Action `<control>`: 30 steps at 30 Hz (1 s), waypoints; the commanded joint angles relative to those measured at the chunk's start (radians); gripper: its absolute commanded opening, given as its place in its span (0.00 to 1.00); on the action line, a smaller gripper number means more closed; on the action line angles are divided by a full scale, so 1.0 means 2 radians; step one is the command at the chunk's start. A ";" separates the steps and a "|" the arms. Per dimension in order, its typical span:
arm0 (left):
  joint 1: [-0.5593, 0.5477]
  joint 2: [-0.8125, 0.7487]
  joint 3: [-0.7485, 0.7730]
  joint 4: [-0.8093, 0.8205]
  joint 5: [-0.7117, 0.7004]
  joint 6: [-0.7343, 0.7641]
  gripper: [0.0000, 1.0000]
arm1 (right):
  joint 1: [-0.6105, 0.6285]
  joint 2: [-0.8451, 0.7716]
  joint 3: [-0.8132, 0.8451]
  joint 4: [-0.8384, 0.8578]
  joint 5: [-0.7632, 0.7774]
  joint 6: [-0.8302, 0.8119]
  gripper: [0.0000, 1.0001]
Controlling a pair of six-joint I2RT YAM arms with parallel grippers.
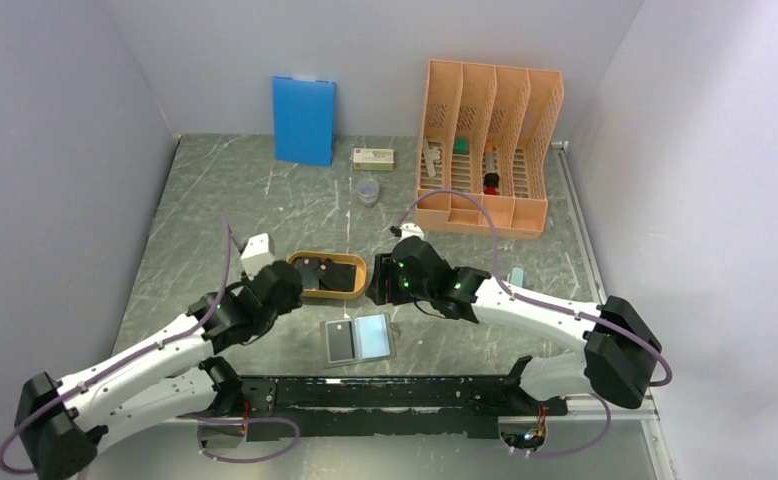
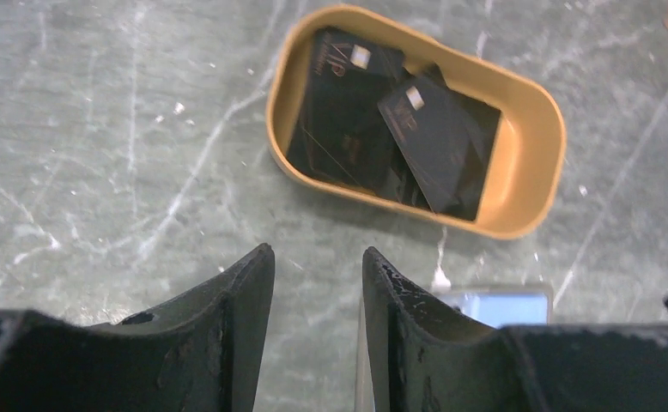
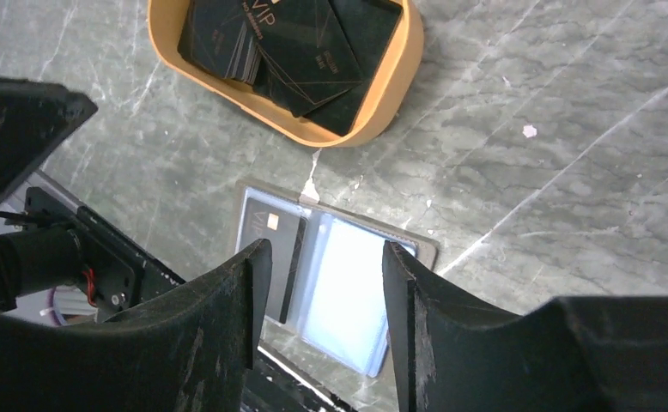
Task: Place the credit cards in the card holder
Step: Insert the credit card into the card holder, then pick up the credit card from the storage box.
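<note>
With left gripper (image 2: 318, 257) parted and empty, hovering near orange tray (image 2: 519, 172) of loose credit cards (image 2: 382, 129); with right gripper (image 3: 326, 253) likewise parted, gripping nothing, above card holder (image 1: 373, 335) lying open on table (image 1: 215, 200); one card tucked in its left half.

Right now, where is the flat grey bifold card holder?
Top view: the grey card holder lies open mid-table, on the near side of the shallow orange oval tray.

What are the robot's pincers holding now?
Nothing. The left pincer and the right pincer are both open and empty. The credit cards lie in the orange tray, one in the card holder.
</note>
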 commanded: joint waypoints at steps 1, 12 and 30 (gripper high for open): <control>0.088 0.018 0.017 0.058 0.109 0.080 0.47 | -0.007 -0.011 -0.013 0.075 -0.027 -0.004 0.54; 0.151 0.039 0.007 0.092 0.176 0.072 0.48 | -0.031 0.163 0.119 0.093 -0.093 -0.018 0.58; 0.160 0.026 -0.009 0.087 0.189 0.078 0.46 | -0.042 0.336 0.238 0.054 -0.086 -0.061 0.67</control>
